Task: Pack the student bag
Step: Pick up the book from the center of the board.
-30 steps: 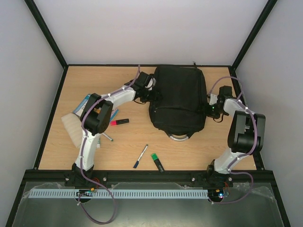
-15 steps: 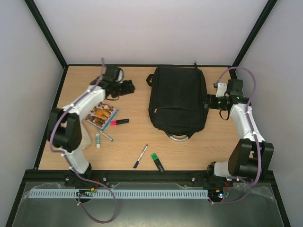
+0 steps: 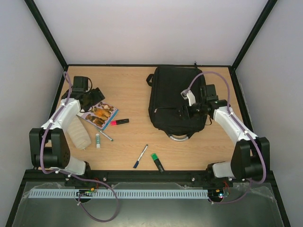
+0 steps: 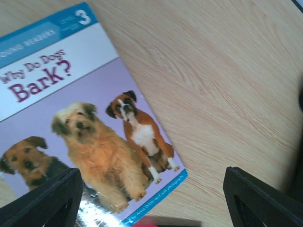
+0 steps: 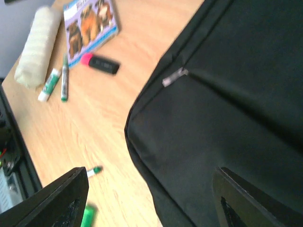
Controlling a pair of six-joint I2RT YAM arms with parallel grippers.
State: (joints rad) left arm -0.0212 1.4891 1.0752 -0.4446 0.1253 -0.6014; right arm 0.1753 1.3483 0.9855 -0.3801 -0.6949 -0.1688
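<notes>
Left fingers (image 4: 42,198) wide apart over the book (image 4: 80,109); right fingers (image 5: 61,198) wide apart above the student bag (image 5: 227,118).

Book (image 4: 80,113) and student bag (image 5: 227,123) both partly beyond wrist-view edges.

Matt cloth bag (image 3: 169,92), wood-grain tbl (image 3: 135,92)

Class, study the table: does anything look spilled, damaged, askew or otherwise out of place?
Nothing looks spilled or broken. The bag lies flat and looks zipped shut. The book, pens and highlighters lie scattered at odd angles on the table beside it, not yet packed.
</notes>
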